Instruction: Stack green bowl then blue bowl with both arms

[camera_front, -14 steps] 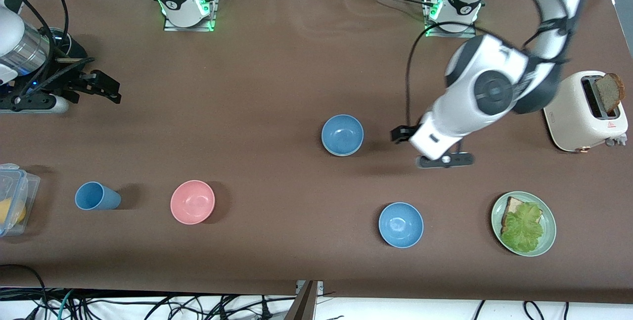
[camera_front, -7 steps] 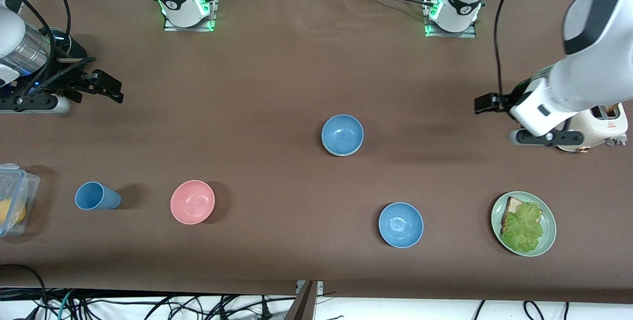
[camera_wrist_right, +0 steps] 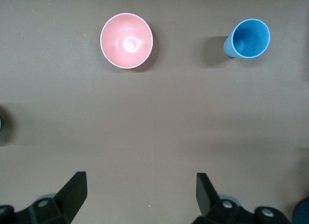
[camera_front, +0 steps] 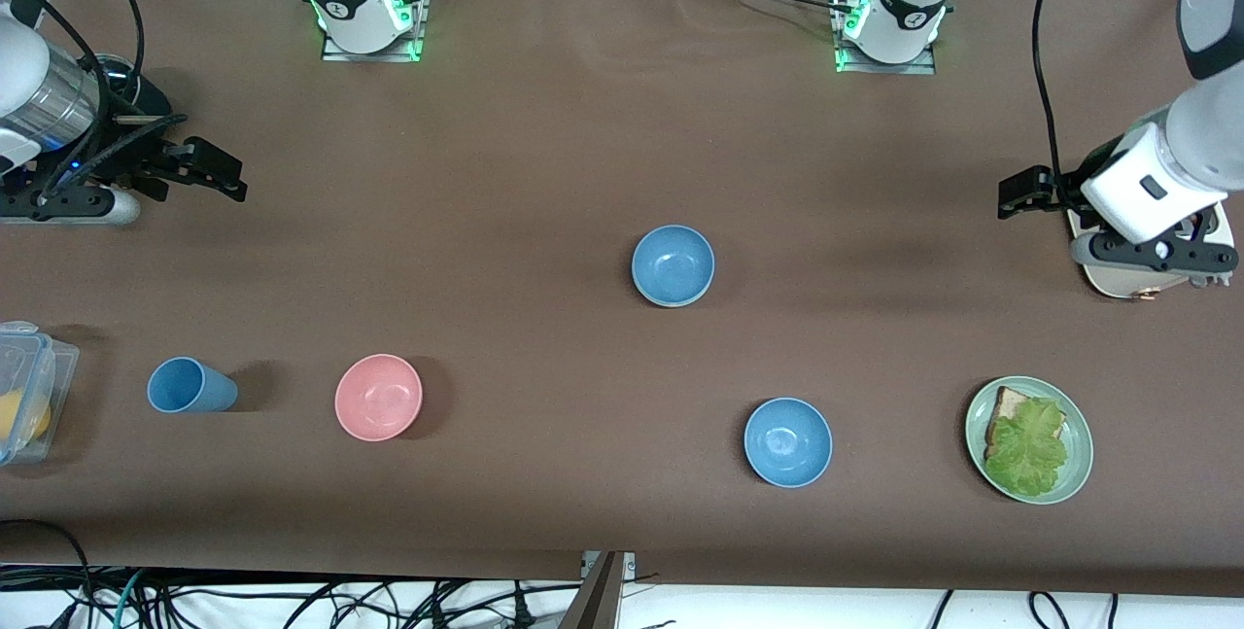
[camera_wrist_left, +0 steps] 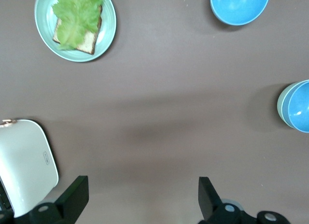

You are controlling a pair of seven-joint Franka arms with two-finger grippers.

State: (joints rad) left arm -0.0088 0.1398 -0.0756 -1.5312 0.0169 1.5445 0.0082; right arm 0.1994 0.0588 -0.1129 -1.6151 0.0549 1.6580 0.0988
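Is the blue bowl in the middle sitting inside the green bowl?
Yes. The blue bowl sits inside the green bowl: the left wrist view shows a pale green rim around one side of it.

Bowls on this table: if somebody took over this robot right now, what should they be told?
Left gripper: jaws open, empty, up over the table by the toaster.
Right gripper: jaws open, empty, over the right arm's end of the table.
Blue bowl sits inside the green bowl mid-table; only the green rim shows.
Second blue bowl stands alone, nearer the front camera.
Done: the stack. Left: seemingly nothing.
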